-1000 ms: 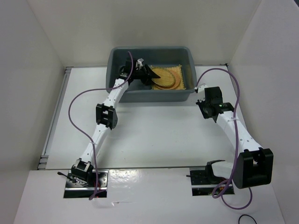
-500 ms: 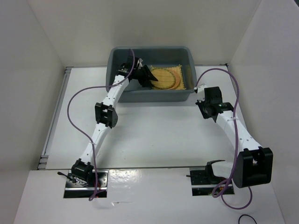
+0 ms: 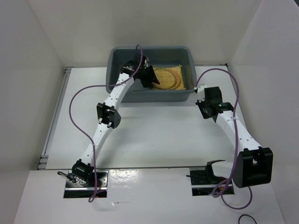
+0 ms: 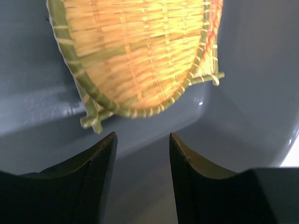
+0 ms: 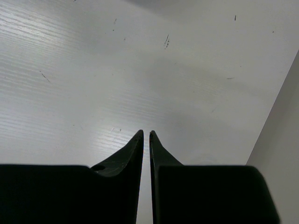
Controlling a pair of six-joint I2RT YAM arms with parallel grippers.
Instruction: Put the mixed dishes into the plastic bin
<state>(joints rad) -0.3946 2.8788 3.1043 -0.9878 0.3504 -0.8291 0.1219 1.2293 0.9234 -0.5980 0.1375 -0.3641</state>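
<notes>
Found left tool spread, empty, inside plastic bin just over stacked woven mats. Saw right tool pressed together above surface. Called for straight lift clear of mats and rim.

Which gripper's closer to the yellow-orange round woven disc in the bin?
Left. The left gripper hangs open inside the dark grey plastic bin, just beside the yellow-orange round woven disc. The right gripper is outside it, over the table.
</notes>
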